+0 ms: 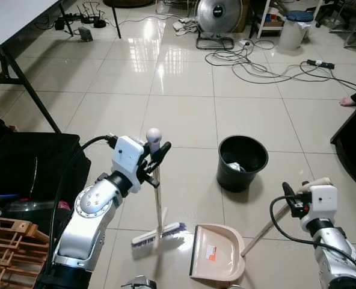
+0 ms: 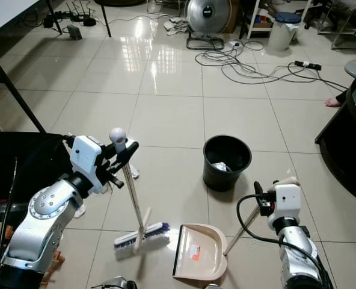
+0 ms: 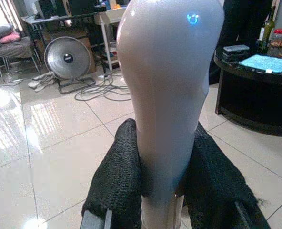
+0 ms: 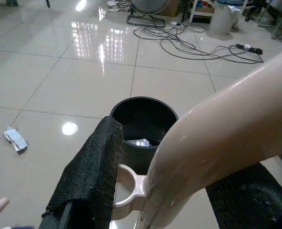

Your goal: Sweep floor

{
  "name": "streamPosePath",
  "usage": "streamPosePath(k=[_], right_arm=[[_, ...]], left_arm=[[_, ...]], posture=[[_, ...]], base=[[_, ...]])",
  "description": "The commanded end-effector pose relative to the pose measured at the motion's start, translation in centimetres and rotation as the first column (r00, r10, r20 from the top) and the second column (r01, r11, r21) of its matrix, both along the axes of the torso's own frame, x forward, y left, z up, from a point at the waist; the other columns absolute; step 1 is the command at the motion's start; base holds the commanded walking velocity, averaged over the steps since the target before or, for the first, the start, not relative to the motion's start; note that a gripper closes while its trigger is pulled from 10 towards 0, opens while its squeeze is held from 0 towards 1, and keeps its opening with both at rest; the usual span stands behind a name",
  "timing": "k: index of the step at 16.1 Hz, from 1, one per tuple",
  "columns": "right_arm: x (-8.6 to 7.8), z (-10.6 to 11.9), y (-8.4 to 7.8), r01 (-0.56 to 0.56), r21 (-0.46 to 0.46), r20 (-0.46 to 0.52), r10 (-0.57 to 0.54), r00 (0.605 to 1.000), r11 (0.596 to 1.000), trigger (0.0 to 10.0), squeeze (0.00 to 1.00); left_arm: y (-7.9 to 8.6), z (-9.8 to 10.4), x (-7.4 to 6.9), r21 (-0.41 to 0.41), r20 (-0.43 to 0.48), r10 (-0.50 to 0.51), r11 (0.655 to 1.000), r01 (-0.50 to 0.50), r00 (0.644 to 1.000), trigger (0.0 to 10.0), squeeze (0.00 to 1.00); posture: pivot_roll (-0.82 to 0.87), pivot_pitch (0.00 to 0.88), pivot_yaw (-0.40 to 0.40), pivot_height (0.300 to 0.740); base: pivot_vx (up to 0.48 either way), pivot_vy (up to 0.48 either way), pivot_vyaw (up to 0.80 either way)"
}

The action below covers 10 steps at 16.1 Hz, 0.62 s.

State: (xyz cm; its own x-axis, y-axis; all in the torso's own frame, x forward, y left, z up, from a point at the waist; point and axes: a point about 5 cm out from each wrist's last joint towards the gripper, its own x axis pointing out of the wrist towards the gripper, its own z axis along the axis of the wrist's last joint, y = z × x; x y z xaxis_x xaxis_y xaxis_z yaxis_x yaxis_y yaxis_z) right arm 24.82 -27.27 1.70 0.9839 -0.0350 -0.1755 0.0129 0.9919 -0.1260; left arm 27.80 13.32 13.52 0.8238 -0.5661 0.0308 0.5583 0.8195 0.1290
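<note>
My left gripper (image 1: 154, 158) is shut on the upper handle of a broom (image 1: 159, 208), which stands nearly upright with its blue-and-white bristles (image 1: 158, 235) on the tiles. In the left wrist view the pale handle knob (image 3: 167, 95) sits between the black fingers (image 3: 117, 181). My right gripper (image 1: 293, 200) is shut on the top of the beige dustpan's handle (image 1: 268, 226); the dustpan (image 1: 215, 253) rests on the floor just right of the bristles. A crumpled paper scrap (image 4: 15, 139) lies on the tiles left of the bin.
A black bin (image 1: 242, 162) with paper inside stands beyond the dustpan. Black bag (image 1: 27, 165) and wooden crate (image 1: 9, 250) at left. Table legs (image 1: 27, 84) far left; fan (image 1: 217, 21), cables (image 1: 268, 63) and white bin (image 1: 295, 30) at back. Dark cabinet (image 1: 355, 144) and a person's foot (image 1: 348, 101) at right.
</note>
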Motion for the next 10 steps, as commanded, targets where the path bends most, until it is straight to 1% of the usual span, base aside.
streamPosePath(k=[1,7,8,9,10], right_arm=[[-0.4,-0.5,-0.4,0.004,-0.012,-0.045,-0.005,0.999,1.0,10.0,0.0],[-0.2,-0.4,-0.5,0.017,-0.001,-0.045,-0.017,0.999,1.0,10.0,0.0],[-0.2,-0.5,-0.3,0.005,0.003,-0.048,-0.005,0.999,1.0,7.6,0.0],[-0.3,-0.5,-0.2,0.001,0.004,-0.049,-0.001,0.999,1.0,4.8,0.0],[-0.3,-0.6,-0.2,-0.003,0.006,-0.05,0.003,0.999,1.0,0.1,0.0]], left_arm=[[-0.1,0.8,-0.2,-0.001,0.04,-0.005,1.0,0.005,0.999,10.0,0.0],[-0.4,1.7,-0.3,0.0,0.055,-0.018,1.0,0.018,0.998,10.0,0.0],[-0.9,1.9,-0.2,-0.001,0.06,-0.022,1.0,0.022,0.998,10.0,0.0],[-1.0,2.0,-0.2,-0.001,0.061,-0.023,1.0,0.023,0.998,10.0,0.0],[-1.4,2.3,-0.3,-0.003,0.065,-0.025,1.0,0.026,0.998,10.0,0.0]], posture=[[0.13,0.082,0.036,0.74],[0.12,0.069,0.039,0.74],[0.12,0.066,0.039,0.74],[0.12,0.066,0.039,0.74],[0.12,0.063,0.038,0.74]], base=[[0.0,0.0,0.0],[0.0,0.0,0.0],[0.0,0.0,0.0],[0.0,0.0,0.0],[0.0,0.0,0.0]])
